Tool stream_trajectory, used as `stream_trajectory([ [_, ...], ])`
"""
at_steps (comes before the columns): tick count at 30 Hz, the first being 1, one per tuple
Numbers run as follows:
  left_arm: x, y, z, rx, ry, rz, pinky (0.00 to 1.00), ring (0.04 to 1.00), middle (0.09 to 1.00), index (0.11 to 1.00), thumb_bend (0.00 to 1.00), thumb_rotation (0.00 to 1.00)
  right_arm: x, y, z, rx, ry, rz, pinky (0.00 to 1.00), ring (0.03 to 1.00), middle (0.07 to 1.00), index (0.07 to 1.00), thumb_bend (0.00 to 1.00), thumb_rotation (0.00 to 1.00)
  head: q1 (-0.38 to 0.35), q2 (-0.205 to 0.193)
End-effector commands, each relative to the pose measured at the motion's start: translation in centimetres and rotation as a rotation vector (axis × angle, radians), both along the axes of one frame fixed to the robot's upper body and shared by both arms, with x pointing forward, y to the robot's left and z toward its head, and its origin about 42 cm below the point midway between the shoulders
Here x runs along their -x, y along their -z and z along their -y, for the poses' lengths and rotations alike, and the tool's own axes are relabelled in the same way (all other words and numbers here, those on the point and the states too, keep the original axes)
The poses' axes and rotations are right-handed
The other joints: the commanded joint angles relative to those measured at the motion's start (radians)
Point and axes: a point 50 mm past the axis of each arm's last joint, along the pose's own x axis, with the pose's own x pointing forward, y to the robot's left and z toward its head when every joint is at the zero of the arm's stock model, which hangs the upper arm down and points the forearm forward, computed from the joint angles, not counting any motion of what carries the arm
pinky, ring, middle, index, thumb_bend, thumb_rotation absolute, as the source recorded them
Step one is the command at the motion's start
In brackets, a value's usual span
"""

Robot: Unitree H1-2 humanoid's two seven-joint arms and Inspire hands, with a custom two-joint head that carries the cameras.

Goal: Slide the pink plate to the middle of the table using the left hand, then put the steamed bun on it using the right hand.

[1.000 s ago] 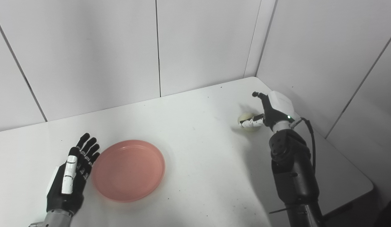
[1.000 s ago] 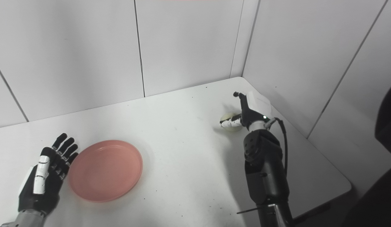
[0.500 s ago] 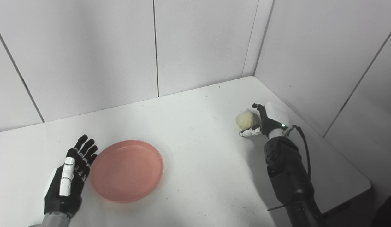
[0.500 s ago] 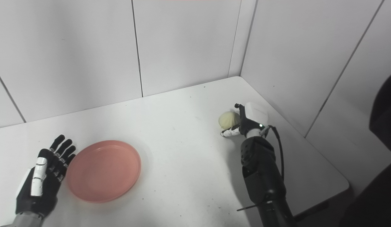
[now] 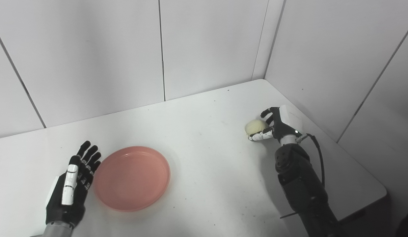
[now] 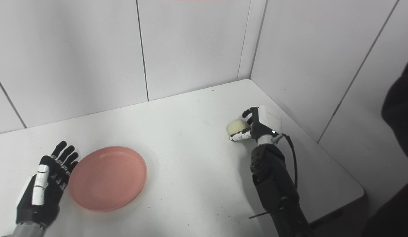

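Note:
The pink plate (image 5: pixel 133 177) lies empty on the white table (image 5: pixel 207 164), left of the middle. My left hand (image 5: pixel 72 184) rests open and flat just beside the plate's left rim, fingers stretched toward the wall. The pale steamed bun (image 5: pixel 254 126) is at the table's right side, low over or on the surface. My right hand (image 5: pixel 279 126) is just to the right of it: fingers are partly bent behind it, not closed around it, and the thumb (image 5: pixel 258 136) lies along its near side. In the right eye view the hand shows the same pose.
Grey panelled walls close the table at the back and along the right, meeting in a corner (image 5: pixel 264 77) behind the bun. The table's right front corner (image 5: pixel 383 191) drops off near my right forearm (image 5: pixel 299 184).
My right hand has come down beside the bun and its fingers, raised a second ago, have begun to curl toward it. The left hand and plate have stayed put; the camera shifted slightly.

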Motion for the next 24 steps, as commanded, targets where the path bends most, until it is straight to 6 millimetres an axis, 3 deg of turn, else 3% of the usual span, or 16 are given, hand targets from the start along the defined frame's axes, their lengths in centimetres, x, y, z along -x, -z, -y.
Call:
stream_trajectory([
  [1, 0.3, 0.0, -0.1, 0.003, 0.006, 0.003, 0.96, 0.939, 0.934, 0.913, 0.66, 0.87, -0.2, -2.0, 0.4, 0.028, -0.003, 0.056, 0.27, 0.338, 0.421, 0.529, 0.52, 0.0, 0.005, 0.001],
  [9, 0.5, -0.1, 0.3, 0.007, 0.021, 0.014, 0.97, 0.952, 0.951, 0.934, 0.61, 0.91, -0.1, -2.2, 0.6, 0.031, -0.02, 0.049, 0.27, 0.346, 0.416, 0.533, 0.52, 0.0, 0.035, 0.004],
  [13, 0.7, -0.1, 0.7, 0.007, 0.006, 0.021, 0.93, 0.932, 0.933, 0.916, 0.59, 0.87, -0.1, -2.7, 0.2, 0.02, -0.044, 0.062, 0.26, 0.334, 0.477, 0.489, 0.53, 0.0, 0.071, 0.006],
  [15, 0.9, -0.2, 1.0, 0.005, -0.001, 0.023, 0.94, 0.934, 0.934, 0.921, 0.57, 0.87, 0.0, -3.0, -0.1, 0.022, -0.062, 0.077, 0.27, 0.338, 0.439, 0.513, 0.52, 0.0, 0.096, 0.007],
  [16, 1.1, -0.1, 1.7, 0.005, -0.005, 0.015, 0.94, 0.936, 0.936, 0.925, 0.56, 0.87, 0.2, -3.5, -0.9, 0.012, -0.119, 0.113, 0.27, 0.341, 0.413, 0.53, 0.52, 0.0, 0.19, 0.009],
  [17, 1.2, 0.0, 2.3, 0.008, -0.005, 0.009, 0.94, 0.936, 0.936, 0.926, 0.53, 0.87, 0.3, -3.9, -1.5, 0.003, -0.167, 0.143, 0.29, 0.363, 0.431, 0.526, 0.52, 0.0, 0.227, 0.011],
  [24, 1.3, 0.7, 4.6, 0.025, -0.014, -0.002, 0.95, 0.935, 0.931, 0.924, 0.51, 0.84, 1.3, -5.3, -6.3, -0.065, -0.391, 0.228, 0.31, 0.377, 0.443, 0.523, 0.52, 0.0, 0.368, 0.018],
])
